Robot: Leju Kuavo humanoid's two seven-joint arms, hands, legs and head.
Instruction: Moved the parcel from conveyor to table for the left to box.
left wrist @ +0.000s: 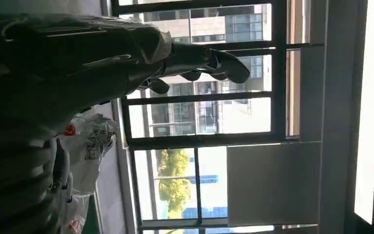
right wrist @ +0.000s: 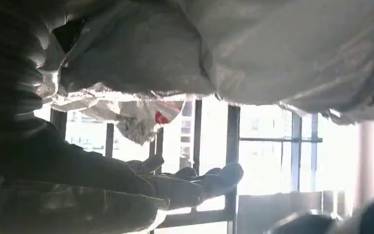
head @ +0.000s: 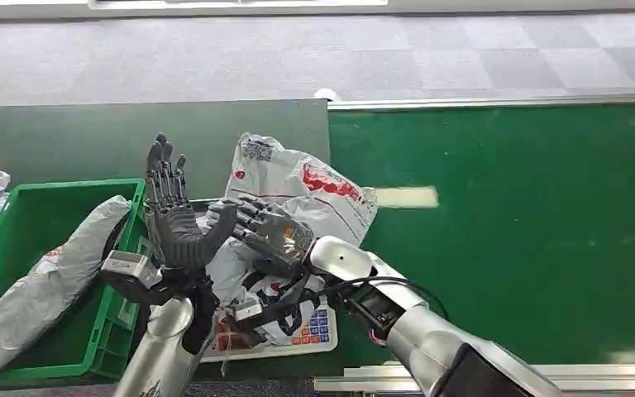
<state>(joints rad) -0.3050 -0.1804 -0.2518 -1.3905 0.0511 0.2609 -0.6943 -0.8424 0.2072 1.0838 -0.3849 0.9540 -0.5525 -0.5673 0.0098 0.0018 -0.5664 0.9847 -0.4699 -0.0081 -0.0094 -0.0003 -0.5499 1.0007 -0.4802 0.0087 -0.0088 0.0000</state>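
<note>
Head view: right hand (head: 269, 231) open over white parcel (head: 302, 194) on scale (head: 310, 335) on worktop; left hand (head: 174, 219) raised beside it, fingers apart, empty. Handover step; next, L must grasp parcel, then box it.

Conveyor belt (head: 529, 248) right of the parcel (head: 306, 194) lies open. To the left, the green bin (head: 16, 211) holds a grey bag (head: 50, 281), with room at its far end.
</note>
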